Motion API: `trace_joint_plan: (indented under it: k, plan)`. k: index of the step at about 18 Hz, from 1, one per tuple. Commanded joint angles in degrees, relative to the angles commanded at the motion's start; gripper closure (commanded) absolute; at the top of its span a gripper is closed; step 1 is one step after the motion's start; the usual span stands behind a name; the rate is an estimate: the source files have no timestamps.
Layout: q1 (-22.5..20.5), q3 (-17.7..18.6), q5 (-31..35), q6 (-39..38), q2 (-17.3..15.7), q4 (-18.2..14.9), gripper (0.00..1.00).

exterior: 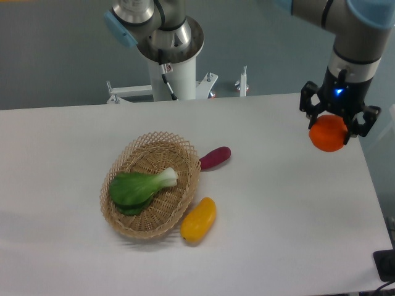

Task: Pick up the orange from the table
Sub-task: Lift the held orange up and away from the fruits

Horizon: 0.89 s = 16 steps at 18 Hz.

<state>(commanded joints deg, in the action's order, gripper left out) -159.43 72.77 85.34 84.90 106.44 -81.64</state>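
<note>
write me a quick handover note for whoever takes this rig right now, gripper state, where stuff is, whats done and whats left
Gripper: shut on the small round bright-orange fruit, jaws either side of it, held above the far right part of the large white tabletop.
Other things: woven wicker basket left of centre with a green leafy vegetable in it; elongated yellow fruit beside the basket's near right rim; dark purple oblong vegetable just right of the basket.
Done: the orange is picked up and off the table.
Left: nothing for the pick itself; just keep the grip secure.
</note>
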Motion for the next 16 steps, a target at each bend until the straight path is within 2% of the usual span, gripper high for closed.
trace_joint_plan:
  k: [16]
  plan:
    - [-1.9, 0.9, -0.7, -0.1, -0.7, -0.1, 0.38]
